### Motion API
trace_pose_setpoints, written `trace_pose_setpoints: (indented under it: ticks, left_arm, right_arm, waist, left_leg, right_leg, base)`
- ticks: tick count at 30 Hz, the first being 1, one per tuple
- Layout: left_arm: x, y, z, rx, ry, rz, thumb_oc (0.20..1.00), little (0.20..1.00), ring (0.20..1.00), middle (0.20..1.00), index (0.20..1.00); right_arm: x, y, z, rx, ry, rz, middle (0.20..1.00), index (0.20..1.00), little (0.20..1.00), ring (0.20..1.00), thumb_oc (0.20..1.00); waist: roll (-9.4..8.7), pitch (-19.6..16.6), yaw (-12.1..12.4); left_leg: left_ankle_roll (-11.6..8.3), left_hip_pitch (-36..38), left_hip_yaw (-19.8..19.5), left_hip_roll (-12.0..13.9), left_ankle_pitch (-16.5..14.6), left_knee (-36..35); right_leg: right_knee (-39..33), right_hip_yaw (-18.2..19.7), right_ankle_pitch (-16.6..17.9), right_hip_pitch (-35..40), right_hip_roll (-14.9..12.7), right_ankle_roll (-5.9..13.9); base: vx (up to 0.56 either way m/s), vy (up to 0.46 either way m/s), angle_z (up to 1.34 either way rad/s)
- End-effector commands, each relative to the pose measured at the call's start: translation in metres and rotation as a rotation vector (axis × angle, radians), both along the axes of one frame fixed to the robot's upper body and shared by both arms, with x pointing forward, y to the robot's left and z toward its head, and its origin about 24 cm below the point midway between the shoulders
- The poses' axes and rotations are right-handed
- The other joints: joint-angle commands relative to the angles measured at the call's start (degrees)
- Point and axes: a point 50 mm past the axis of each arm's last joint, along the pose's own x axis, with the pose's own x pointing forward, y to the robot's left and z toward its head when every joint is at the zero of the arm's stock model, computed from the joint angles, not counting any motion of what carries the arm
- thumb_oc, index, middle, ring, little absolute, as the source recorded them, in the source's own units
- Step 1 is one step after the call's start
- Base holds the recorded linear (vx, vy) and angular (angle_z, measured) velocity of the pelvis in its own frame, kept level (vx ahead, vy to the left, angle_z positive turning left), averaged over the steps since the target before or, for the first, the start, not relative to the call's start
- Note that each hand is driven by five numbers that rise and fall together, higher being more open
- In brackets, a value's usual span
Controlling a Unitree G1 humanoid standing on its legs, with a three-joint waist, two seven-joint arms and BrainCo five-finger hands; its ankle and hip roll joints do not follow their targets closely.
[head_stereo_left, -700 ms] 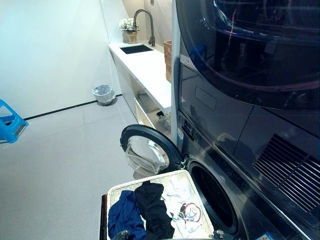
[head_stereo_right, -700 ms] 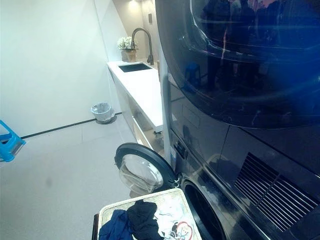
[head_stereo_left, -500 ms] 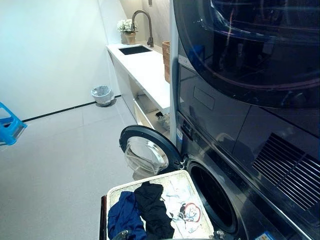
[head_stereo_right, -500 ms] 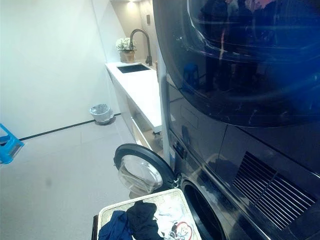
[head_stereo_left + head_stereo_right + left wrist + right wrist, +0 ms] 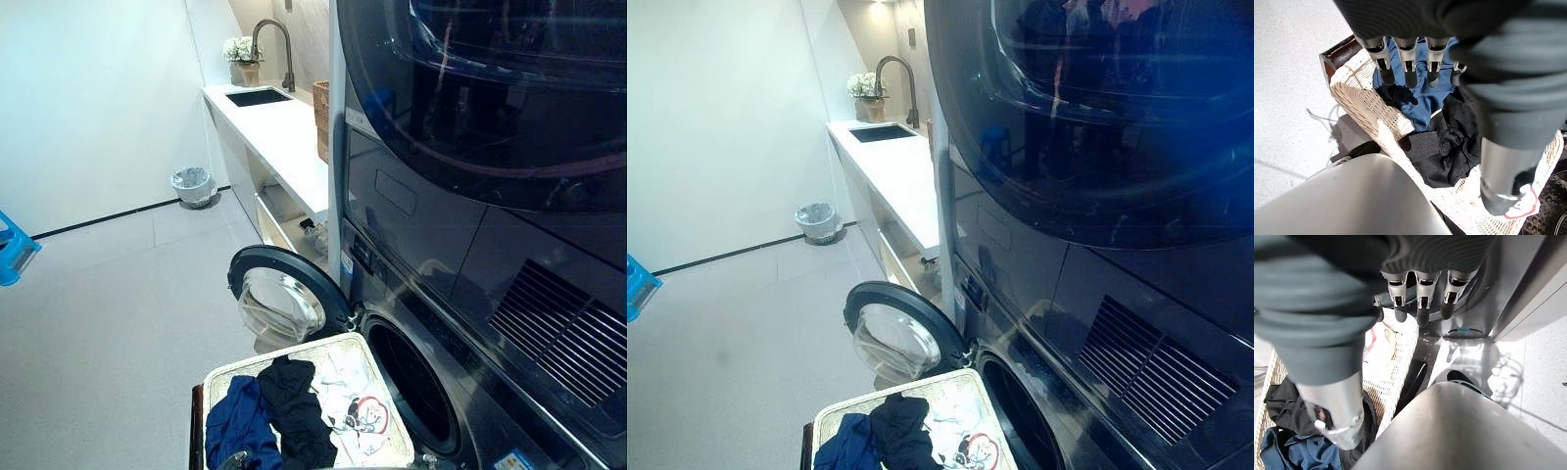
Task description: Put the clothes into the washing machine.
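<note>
Clothes lie heaped in the wicker basket beneath the relaxed, empty fingers of the left hand and right hand; soft, light fabric, probably best pinched at a raised fold.

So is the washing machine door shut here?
No, the round door stands swung open to the left of the drum opening, behind the wicker basket.

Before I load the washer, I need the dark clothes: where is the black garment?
The black garment lies in the wicker basket, between blue and white clothes.
</note>
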Motion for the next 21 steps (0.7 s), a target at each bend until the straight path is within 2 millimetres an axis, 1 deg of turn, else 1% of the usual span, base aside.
trace_pose_setpoints:
  ticks: [1,8,14,19,21]
  left_arm:
    - [0.013,-0.030,-0.001,-0.072,-0.012,-0.017,1.000,1.000,1.000,1.000,1.000]
    - [0.014,-0.030,-0.001,-0.067,-0.013,-0.025,1.000,1.000,1.000,1.000,1.000]
    - [0.013,-0.028,-0.002,-0.040,-0.011,-0.021,1.000,1.000,1.000,1.000,1.000]
    - [0.014,-0.023,-0.001,0.047,-0.048,0.002,1.000,1.000,1.000,1.000,1.000]
    - [0.019,-0.018,0.002,0.135,-0.108,0.017,1.000,1.000,1.000,1.000,1.000]
  right_arm:
    - [0.010,0.019,-0.001,0.030,0.002,0.043,1.000,1.000,1.000,1.000,1.000]
    - [0.012,0.019,0.000,0.032,-0.009,0.039,1.000,1.000,1.000,1.000,1.000]
    - [0.009,0.017,-0.001,0.040,0.002,-0.021,1.000,1.000,1.000,1.000,1.000]
    - [0.008,0.016,-0.001,0.026,-0.009,-0.014,1.000,1.000,1.000,1.000,1.000]
    - [0.009,0.016,-0.001,0.022,-0.015,-0.014,1.000,1.000,1.000,1.000,1.000]
  waist:
    - [-1.37,0.8,0.8]
    - [-1.41,0.9,0.8]
    - [-1.27,1.0,0.9]
    - [-1.24,1.4,0.9]
    - [-1.21,1.9,1.1]
  left_leg:
    - [2.19,0.2,2.8,-2.5,-0.7,0.1]
    - [2.21,0.0,2.7,-2.6,-0.6,0.1]
    - [2.24,-0.1,2.5,-2.7,-0.5,0.1]
    - [2.24,-0.4,2.3,-2.7,-0.4,0.1]
    - [2.21,-0.8,2.1,-2.8,-0.1,0.1]
  right_leg:
    - [1.2,4.6,3.8,-1.8,-2.1,4.63]
    - [1.2,4.6,3.9,-1.9,-2.1,4.65]
    - [1.2,4.4,4.0,-2.0,-2.2,4.68]
    - [1.1,4.3,4.2,-2.2,-2.3,4.79]
    - [1.1,4.1,4.4,-2.5,-2.4,4.83]
  base:
    - [0.00,0.000,0.00]
    - [0.00,0.000,0.00]
    - [0.00,0.000,0.00]
    - [0.00,0.000,0.00]
    - [0.00,0.000,0.00]
